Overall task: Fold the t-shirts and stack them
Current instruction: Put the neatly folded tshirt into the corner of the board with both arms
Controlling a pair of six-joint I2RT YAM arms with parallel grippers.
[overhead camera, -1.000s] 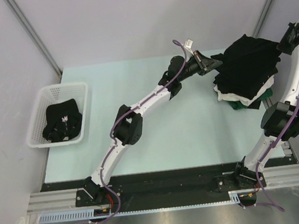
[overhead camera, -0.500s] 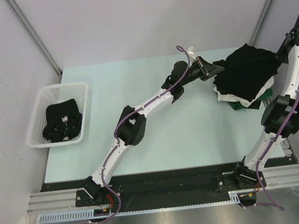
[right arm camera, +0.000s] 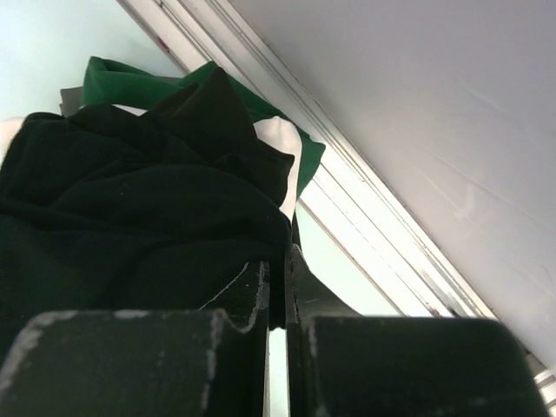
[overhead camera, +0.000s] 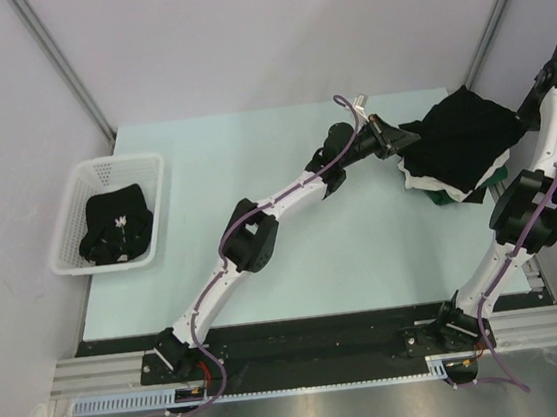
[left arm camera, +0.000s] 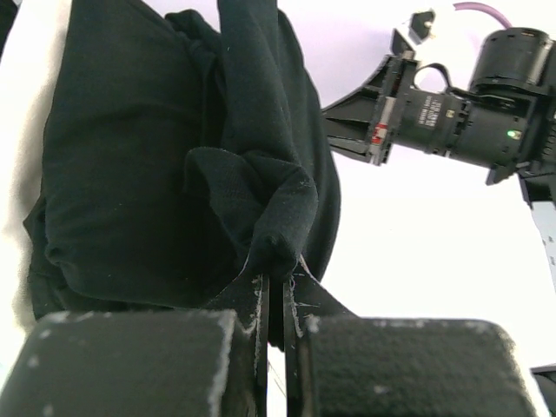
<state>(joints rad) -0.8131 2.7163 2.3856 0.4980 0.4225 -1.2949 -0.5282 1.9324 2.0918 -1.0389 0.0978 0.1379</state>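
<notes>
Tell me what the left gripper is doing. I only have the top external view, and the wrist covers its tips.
Observer: The left gripper is shut on a bunched fold of the black t-shirt; the cloth bulges just above its closed jaws.
Operator: Check the right one. The arm hides it from me.
Observer: The right gripper is shut as well, pinching the opposite edge of the same black t-shirt.
Operator: Look past that grip.
Observer: A white t-shirt and a green t-shirt peek out from under the black one, on the side toward the table's rail.
</notes>
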